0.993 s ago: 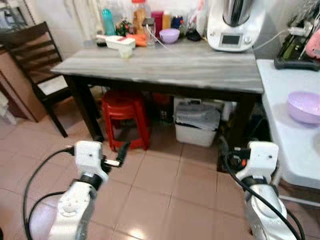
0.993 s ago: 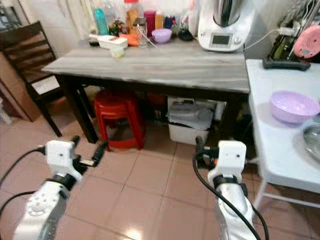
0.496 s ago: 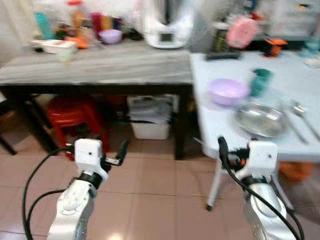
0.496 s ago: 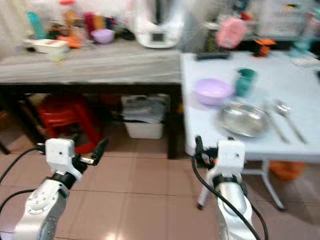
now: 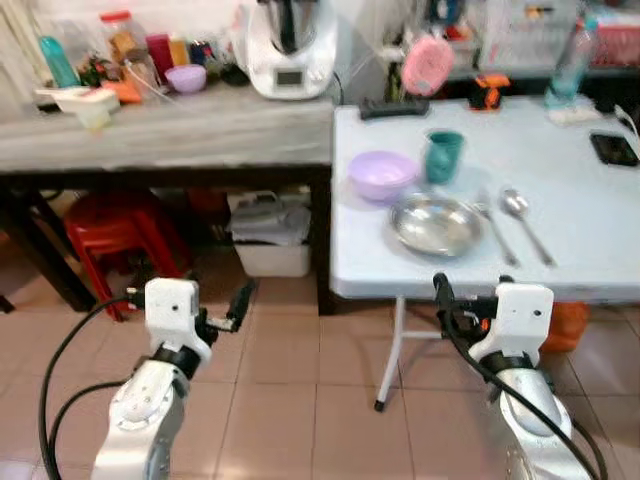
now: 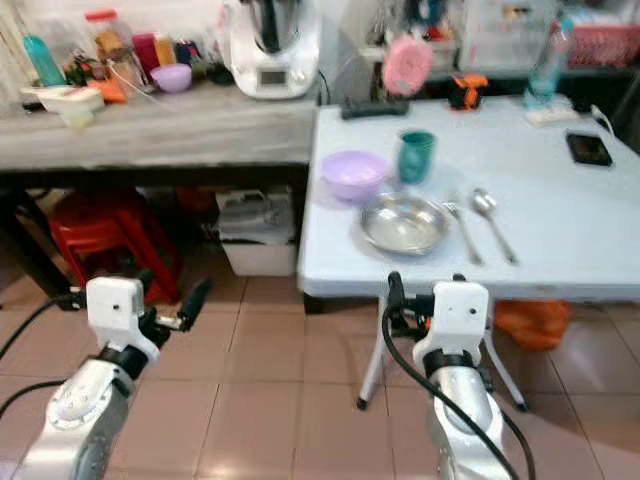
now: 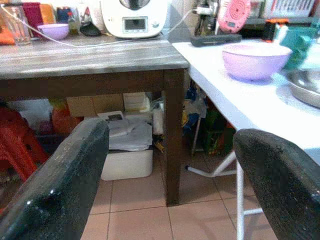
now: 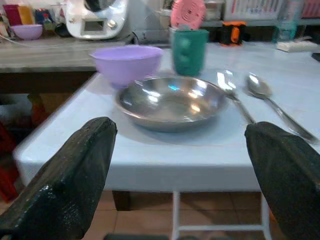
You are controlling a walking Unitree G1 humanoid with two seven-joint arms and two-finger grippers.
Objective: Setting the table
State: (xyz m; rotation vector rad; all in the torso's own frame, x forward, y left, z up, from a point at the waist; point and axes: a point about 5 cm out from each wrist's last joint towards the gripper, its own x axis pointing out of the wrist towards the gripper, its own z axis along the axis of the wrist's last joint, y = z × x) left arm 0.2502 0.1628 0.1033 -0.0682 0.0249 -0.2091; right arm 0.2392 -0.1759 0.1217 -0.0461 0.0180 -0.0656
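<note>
The robot has swung round from the wooden table (image 5: 180, 130) to face the white table (image 5: 590, 215), whose steel plate (image 5: 436, 224), purple bowl (image 5: 380, 174), green cup (image 5: 443, 155), fork (image 5: 494, 229) and spoon (image 5: 524, 220) now lie within reach, while the left gripper (image 7: 165, 185) and right gripper (image 8: 175, 175) hang low with fingers apart, holding nothing.

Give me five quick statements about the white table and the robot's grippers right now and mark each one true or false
1. The lilac bowl sits on the white table beside the green cup. True.
2. The metal plate holds a fork. False: the fork and spoon lie on the table beside it, on the robot's right.
3. The right gripper is open and holds nothing. True.
4. The left gripper grips the green cup. False: it is open and empty, below table height.
5. A black phone lies on the white table. True.
</note>
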